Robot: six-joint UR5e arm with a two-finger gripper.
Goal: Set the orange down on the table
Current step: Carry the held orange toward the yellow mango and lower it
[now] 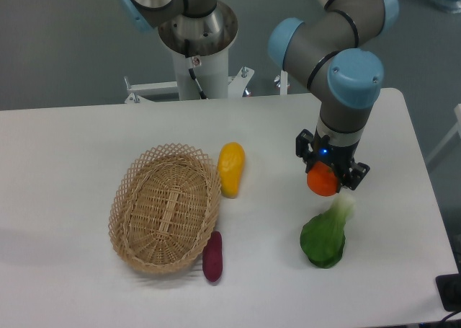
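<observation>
Here the tool (325, 178) is closed around the orange (323, 182), its dark fingers flanking the fruit on either side, and the fruit hangs over the right part of the table (72, 140). The orange does not yet touch the surface.

The main risk, as I judge it, is the green leafy vegetable (325, 236) lying just below and in front of the orange, its pale stalk end pointing up toward the tool. If the orange is let go while still above the surface, it may roll into that stalk. A release on the stalk side could also leave it resting against the vegetable rather than plainly on the table.

The yellow fruit (231, 169), the wicker basket (165, 207) and the purple vegetable (212, 256) lie well apart to the left and pose little trouble.
</observation>
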